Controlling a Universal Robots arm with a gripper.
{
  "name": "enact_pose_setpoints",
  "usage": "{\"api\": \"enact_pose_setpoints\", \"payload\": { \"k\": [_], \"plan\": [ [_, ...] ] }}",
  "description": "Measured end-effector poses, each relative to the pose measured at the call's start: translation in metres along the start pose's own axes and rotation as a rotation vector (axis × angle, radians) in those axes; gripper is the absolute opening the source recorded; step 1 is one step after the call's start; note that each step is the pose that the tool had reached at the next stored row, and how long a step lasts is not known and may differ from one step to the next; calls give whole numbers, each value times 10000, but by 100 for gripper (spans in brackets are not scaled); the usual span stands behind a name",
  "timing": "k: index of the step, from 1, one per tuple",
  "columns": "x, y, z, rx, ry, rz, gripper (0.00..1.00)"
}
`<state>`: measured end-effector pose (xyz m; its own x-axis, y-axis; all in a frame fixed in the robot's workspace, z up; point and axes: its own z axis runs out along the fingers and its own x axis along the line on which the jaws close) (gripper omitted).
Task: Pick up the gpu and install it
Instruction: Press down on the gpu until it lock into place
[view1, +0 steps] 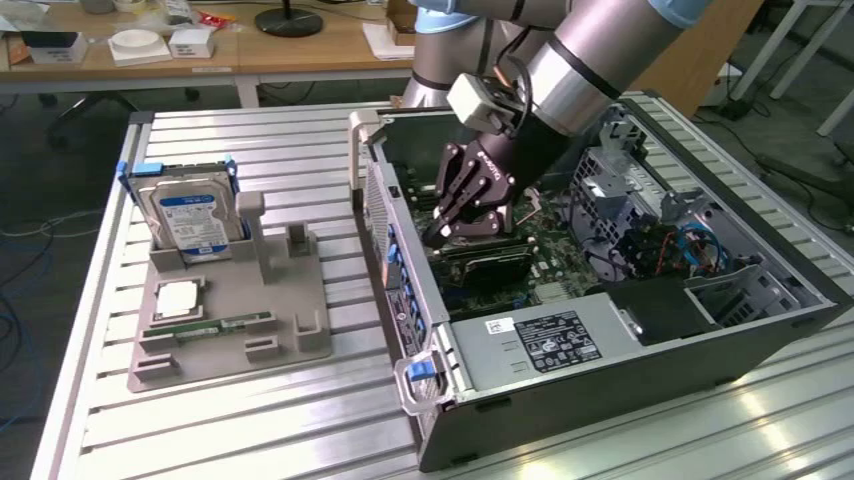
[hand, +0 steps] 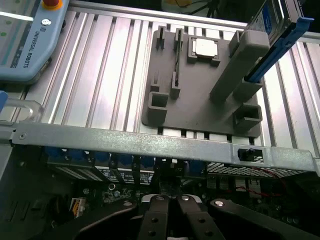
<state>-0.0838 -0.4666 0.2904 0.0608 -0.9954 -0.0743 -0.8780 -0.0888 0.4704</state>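
The gpu (view1: 491, 265) is a dark flat card standing low inside the open computer case (view1: 627, 350), on the green motherboard. My gripper (view1: 447, 232) reaches down into the case and its black fingers are shut, their tips meeting at the card's upper edge. Whether that edge is pinched between them I cannot tell. In the wrist view the gripper (hand: 170, 200) shows its two fingers (hand: 152, 220) pressed together just behind the case's metal side rail (hand: 150, 142), and they hide the card.
A grey holder stand (view1: 227, 300) sits on the slatted table at the exterior view's left, carrying a silver hard drive (view1: 191, 215), a square chip (view1: 178, 298) and a slim green memory stick (view1: 220, 325). A teach pendant (hand: 25, 40) lies left of the stand in the wrist view. Cables and a drive cage crowd the case's far side.
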Motion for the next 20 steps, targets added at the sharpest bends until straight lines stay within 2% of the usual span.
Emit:
{"api": "enact_pose_setpoints", "payload": {
  "k": [6,8,20],
  "plan": [
    [6,-36,66,-153,-15,7,10],
    [6,-38,73,-187,-18,9,10],
    [-46,-76,137,-249,-25,12,10]
  ]
}}
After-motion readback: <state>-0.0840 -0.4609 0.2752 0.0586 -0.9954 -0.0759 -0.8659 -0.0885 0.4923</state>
